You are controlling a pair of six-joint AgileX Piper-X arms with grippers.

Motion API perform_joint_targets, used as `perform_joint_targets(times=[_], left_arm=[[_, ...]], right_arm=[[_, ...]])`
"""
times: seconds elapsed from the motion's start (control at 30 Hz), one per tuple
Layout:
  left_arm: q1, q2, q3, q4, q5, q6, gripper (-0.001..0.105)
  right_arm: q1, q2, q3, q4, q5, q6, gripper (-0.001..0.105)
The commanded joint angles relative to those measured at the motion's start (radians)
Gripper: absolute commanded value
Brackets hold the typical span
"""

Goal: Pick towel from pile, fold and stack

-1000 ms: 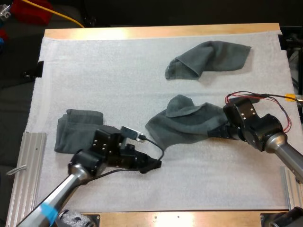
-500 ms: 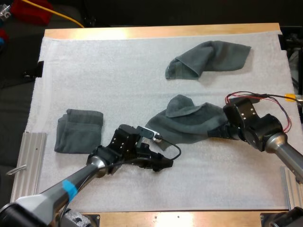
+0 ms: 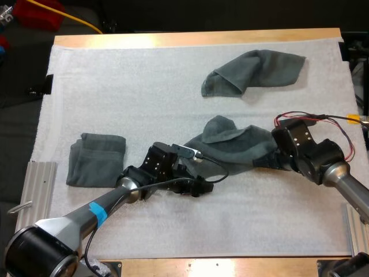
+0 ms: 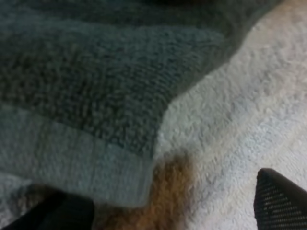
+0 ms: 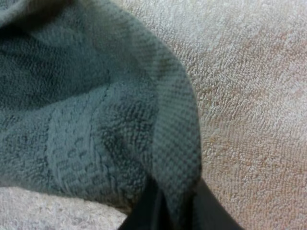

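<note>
Work centres on the crumpled dark grey-green terry towel (image 3: 230, 147), which lies right of centre on the white terry cloth (image 3: 115, 86) covering the wooden table (image 3: 196, 39). The right tool (image 3: 267, 161) is closed on this towel's right edge. In the right wrist view its black fingers (image 5: 146, 212) pinch a rolled fold of cloth from both sides, while the rest of the cloth rests on the white cloth. That grip seems meant to anchor one end, so the cloth can be drawn flat rather than dragged about. The left tool (image 3: 203, 187) sits low over the white cloth at the towel's near left corner. In the left wrist view its fingers (image 4: 280, 203) stand wide apart and hold nothing, with the hemmed corner just ahead of the gap, apparently lined up so that corner can pass between them. The step in hand looks like securing a second grip before spreading and folding. It calls for a short, low advance that catches the hem; the risk is nudging the corner away or snagging the white cloth's surface. A folded dark grey-green towel (image 3: 97, 158) lies near the left side, well apart, probably as the base of the stack. A second crumpled grey-green towel (image 3: 251, 72) waits at the far right.
</note>
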Motion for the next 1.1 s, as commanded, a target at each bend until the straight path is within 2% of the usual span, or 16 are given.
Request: perform_joint_targets(times=[0.0,0.1,0.27,0.47,0.7,0.87,1.07], left_arm=[[-0.002,0.005,-0.007,-0.009,-0.028,-0.001,0.069],[-0.002,0.012,-0.007,-0.015,-0.035,-0.001,0.069],[-0.002,0.014,-0.009,-0.051,0.001,-0.001,0.069],[-0.002,0.014,-0.009,-0.053,0.02,-0.001,0.058],[-0.002,0.014,-0.009,-0.031,0.013,-0.001,0.056],[-0.01,0.047,-0.016,-0.03,0.021,-0.001,0.044],[-0.01,0.047,-0.017,-0.025,0.016,-0.001,0.042]], right_arm=[[-0.004,-0.008,-0.002,0.007,0.008,0.0,0.003],[-0.004,-0.008,-0.002,0.007,0.008,0.0,0.003],[-0.004,-0.008,-0.002,0.007,0.008,0.0,0.003],[-0.004,-0.008,-0.002,0.007,0.008,0.0,0.003],[-0.004,-0.008,-0.002,0.007,0.008,0.01,0.003],[-0.004,-0.008,-0.002,0.007,0.008,0.016,0.003],[-0.004,-0.008,-0.002,0.007,0.008,0.016,0.003]])
